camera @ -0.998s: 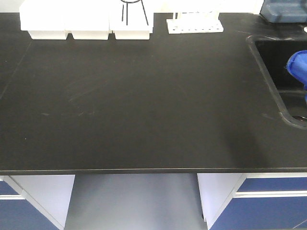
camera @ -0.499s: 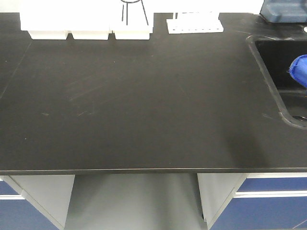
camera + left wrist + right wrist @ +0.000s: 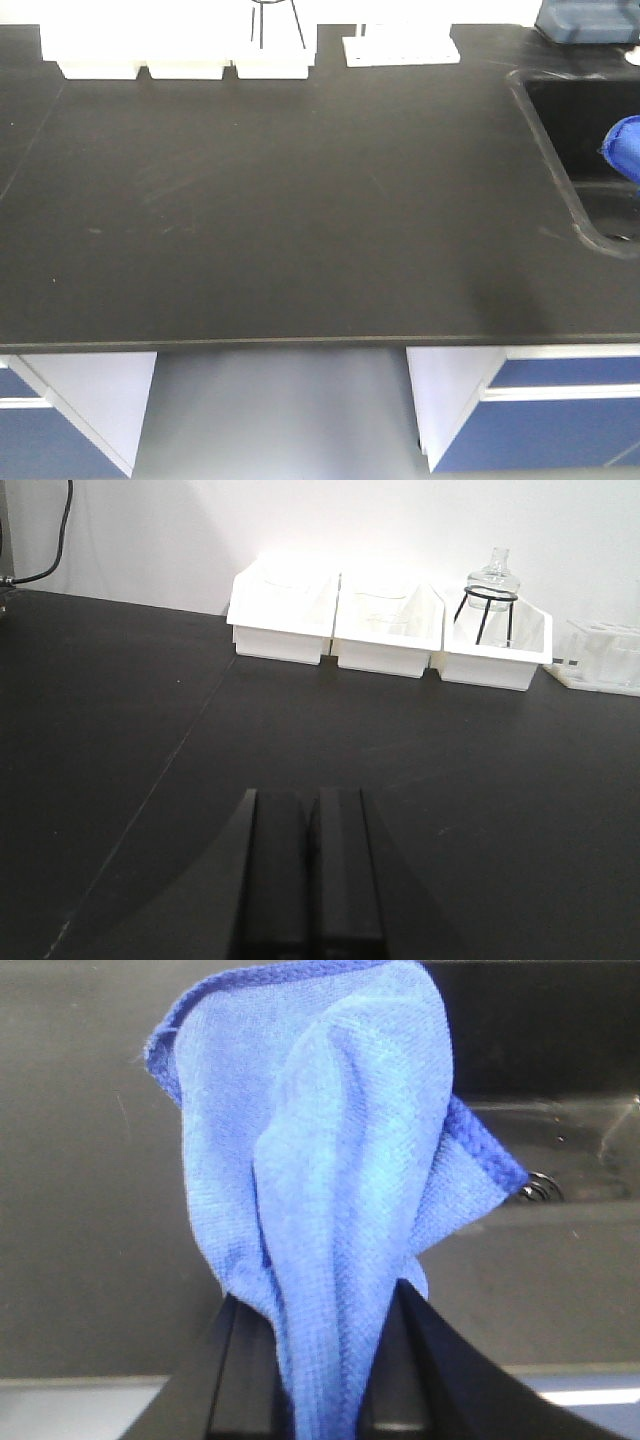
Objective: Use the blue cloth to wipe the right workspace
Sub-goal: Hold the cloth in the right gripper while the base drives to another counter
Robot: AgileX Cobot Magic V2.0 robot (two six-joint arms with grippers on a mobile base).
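Observation:
The blue cloth [image 3: 320,1160] hangs bunched and wrinkled from my right gripper [image 3: 318,1305], whose jaws are shut on it. In the front view only a bit of the blue cloth [image 3: 625,145] shows at the right edge, over the sink basin [image 3: 585,130]. The right arm itself is outside that view. My left gripper [image 3: 308,795] is shut with nothing in it, hovering low over a black benchtop [image 3: 120,730]. The right workspace is out of view; the bench seen here is the one with the sink and white bins.
Three white bins [image 3: 385,625] line the back wall, with a glass flask on a black stand [image 3: 492,585] in the right one. A white rack [image 3: 400,48] and a blue object [image 3: 585,22] stand at the back. Blue-fronted cabinets [image 3: 560,420] lie under the bench edge.
The bench has slid slightly up and left in the front view, so the camera has shifted. The blue cloth has drawn a little nearer the right edge.

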